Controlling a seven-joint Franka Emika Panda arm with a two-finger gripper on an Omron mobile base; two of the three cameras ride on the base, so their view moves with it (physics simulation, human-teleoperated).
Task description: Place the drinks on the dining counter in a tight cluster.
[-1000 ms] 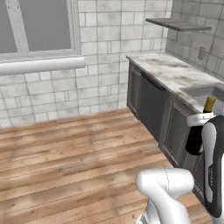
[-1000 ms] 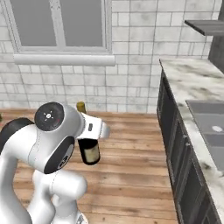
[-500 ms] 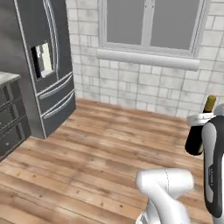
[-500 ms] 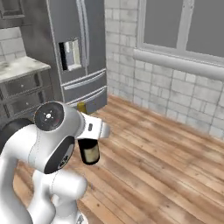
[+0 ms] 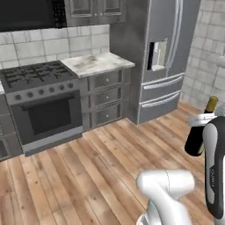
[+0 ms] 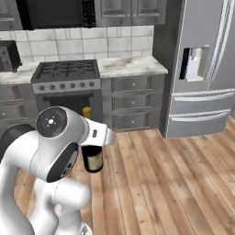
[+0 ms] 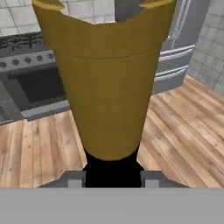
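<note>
One wine bottle point(image 5: 200, 132) is in play, and it is off the ground, carried upright at the end of the arm, above the wooden floor point(image 5: 88, 176). From the left base camera it hangs at the right edge, beside the arm's dark forearm: a dark, nearly black glass body, narrowing to a neck capped in gold foil. From the right base camera the lower body pokes out beneath the white wrist, with the gold top peeping above it; a pale cream label sits on the dark glass there, but any print on it is too blurred to read.

The hand camera looks along the bottle's neck, so the gold foil fills the middle of that view, mustard yellow with a faint seam ringing it, and the black glass shows below it between the two finger tips. The gripper point(image 7: 112, 177) is clenched on the bottle, one finger pressed against each side of the dark neck.

Behind it stands a grey stove point(image 5: 39, 105) with a row of knobs, a short marble counter point(image 5: 94, 63) over grey drawers, and a steel fridge point(image 5: 165, 57) with a dispenser panel in its door. No brand name or writing is legible on any of the appliances. The backsplash is pale grey tile.
</note>
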